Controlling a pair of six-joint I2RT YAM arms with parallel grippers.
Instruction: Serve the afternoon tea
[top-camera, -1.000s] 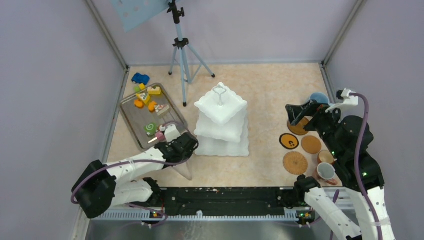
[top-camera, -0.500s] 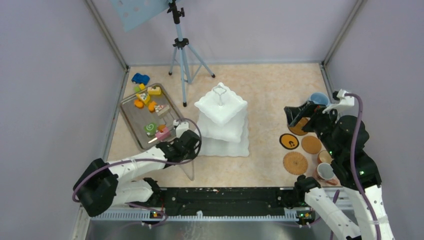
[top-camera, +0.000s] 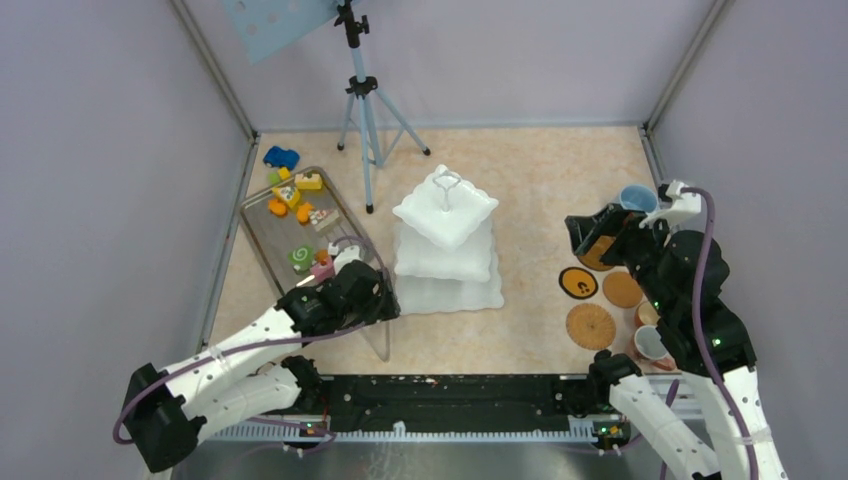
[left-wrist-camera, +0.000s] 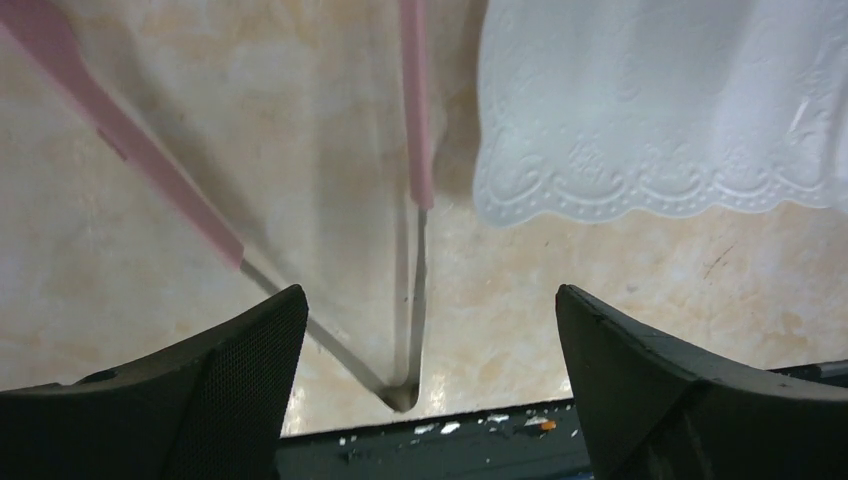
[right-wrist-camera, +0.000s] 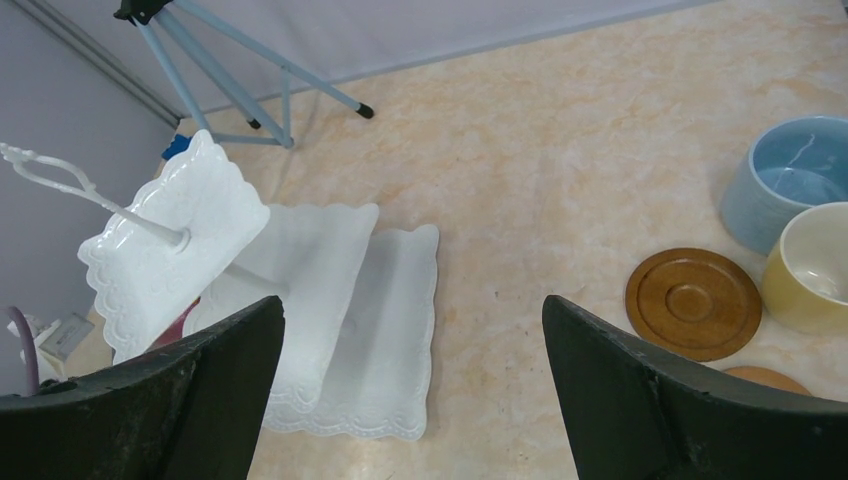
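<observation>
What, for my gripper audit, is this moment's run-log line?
left gripper: open, empty | right gripper: open, empty | small colourful toy pastries: on rectangular steel tray

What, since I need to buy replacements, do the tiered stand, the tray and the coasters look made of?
Tiered stand: matte white with embossed, scalloped edges; probably moulded plastic, possibly ceramic. Tray: metal, likely steel, going by its grey dull sheen and thin raised rim. Coasters: brown with concentric rings and a soft gloss; wood or bamboo by the look, though plastic cannot be ruled out.
</observation>
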